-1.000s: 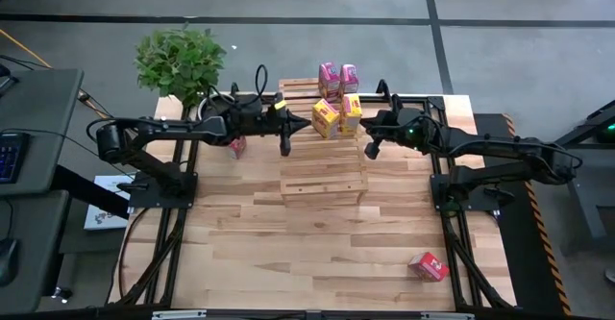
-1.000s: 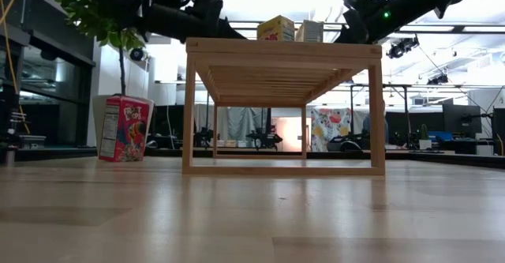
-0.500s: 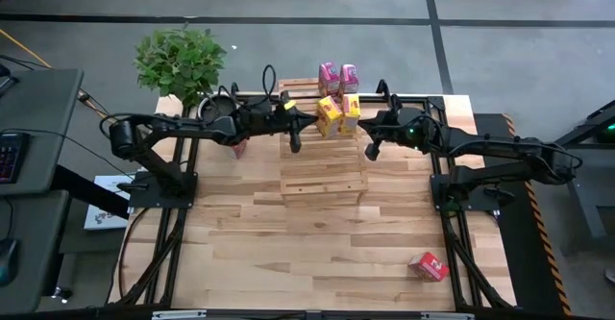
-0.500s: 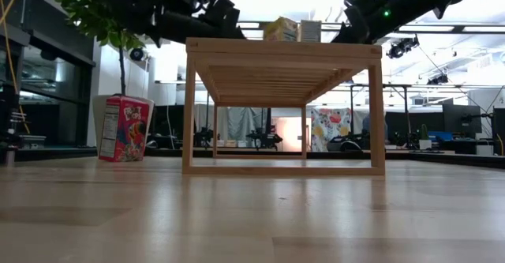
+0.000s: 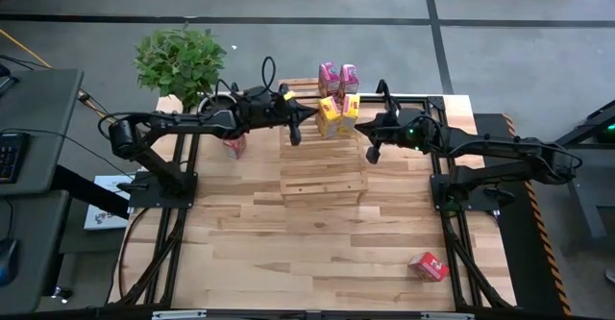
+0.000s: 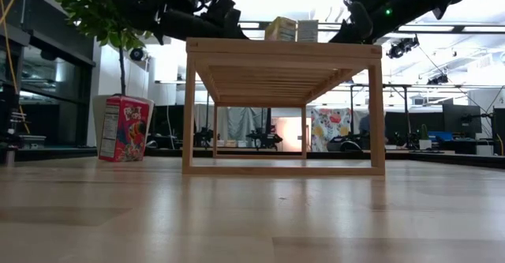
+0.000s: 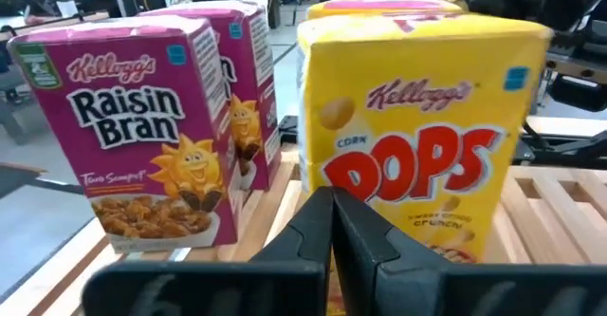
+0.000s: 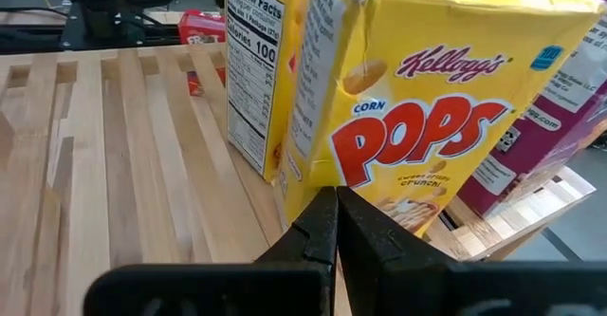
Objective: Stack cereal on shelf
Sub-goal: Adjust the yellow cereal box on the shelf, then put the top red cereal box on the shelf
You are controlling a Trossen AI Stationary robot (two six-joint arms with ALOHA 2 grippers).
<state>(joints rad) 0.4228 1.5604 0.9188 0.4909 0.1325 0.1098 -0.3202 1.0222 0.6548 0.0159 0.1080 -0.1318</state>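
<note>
the two yellow cardboard corn pops boxes (image 5: 337,115) now stand tighter together on the far end of the light slatted wooden shelf (image 5: 322,171), where half a second ago they sat a little more splayed, so the pair looks nudged into line rather than newly placed. the two pink raisin bran boxes (image 5: 337,77) stand just behind them as before. the left gripper (image 5: 306,116), fingers pressed together, has crept in to the left yellow box's side; the right gripper (image 5: 359,128), likewise closed and holding nothing, points at the right one. one red froot loops box (image 6: 122,128) stands on the butcher-block tabletop (image 5: 288,243) left of the shelf, and another red box (image 5: 427,266) lies near the front right corner, so two boxes likely remain to shelve.
</note>
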